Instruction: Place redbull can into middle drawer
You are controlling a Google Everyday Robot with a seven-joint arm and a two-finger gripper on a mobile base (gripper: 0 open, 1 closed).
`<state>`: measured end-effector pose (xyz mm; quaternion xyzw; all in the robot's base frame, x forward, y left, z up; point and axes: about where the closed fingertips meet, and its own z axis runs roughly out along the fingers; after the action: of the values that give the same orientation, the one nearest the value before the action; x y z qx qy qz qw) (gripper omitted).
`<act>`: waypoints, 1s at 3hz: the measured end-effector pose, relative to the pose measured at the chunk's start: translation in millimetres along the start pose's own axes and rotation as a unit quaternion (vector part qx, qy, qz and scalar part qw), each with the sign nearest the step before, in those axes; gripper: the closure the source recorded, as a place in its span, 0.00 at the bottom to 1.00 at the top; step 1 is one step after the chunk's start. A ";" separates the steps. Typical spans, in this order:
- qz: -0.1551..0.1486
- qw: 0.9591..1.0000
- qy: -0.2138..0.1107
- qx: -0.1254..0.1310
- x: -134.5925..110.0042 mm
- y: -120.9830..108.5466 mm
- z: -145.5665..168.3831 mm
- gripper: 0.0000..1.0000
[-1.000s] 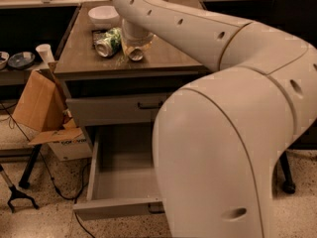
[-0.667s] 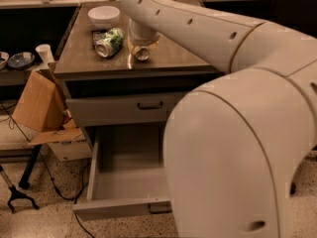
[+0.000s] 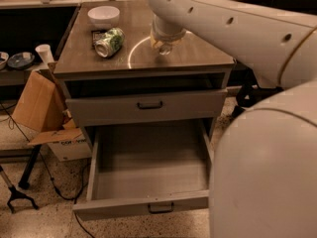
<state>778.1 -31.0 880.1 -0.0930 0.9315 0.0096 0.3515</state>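
Observation:
My gripper [image 3: 166, 42] hangs from the white arm over the right half of the cabinet top, mostly hidden by the wrist. It is shut on the redbull can [image 3: 165, 48], of which only a shiny silver end shows below the wrist, just above the top's surface. The middle drawer [image 3: 148, 170] is pulled wide open below, plain grey inside, with its low front panel and dark handle [image 3: 161, 207] nearest me. The gripper is well behind and above the drawer.
A green-and-white can [image 3: 110, 41] lies on its side at the top's left, beside a white bowl [image 3: 104, 15]. The upper drawer [image 3: 148, 105] is closed. A cardboard box [image 3: 37, 105] and cables lie on the floor at left. My white arm fills the right side.
The gripper has moved right, away from the green-and-white can, carrying the shiny can with it. The arm has shifted, so the cabinet now shows more.

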 end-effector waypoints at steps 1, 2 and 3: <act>0.008 0.999 -0.013 -0.048 28.0 -34.4 -38.4 1.00; 0.014 0.995 -0.008 -0.096 61.4 -63.3 -70.7 1.00; 0.012 0.987 0.019 -0.158 96.9 -79.3 -100.7 1.00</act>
<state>655.3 -133.5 896.0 -0.1359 0.9259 0.1588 0.3148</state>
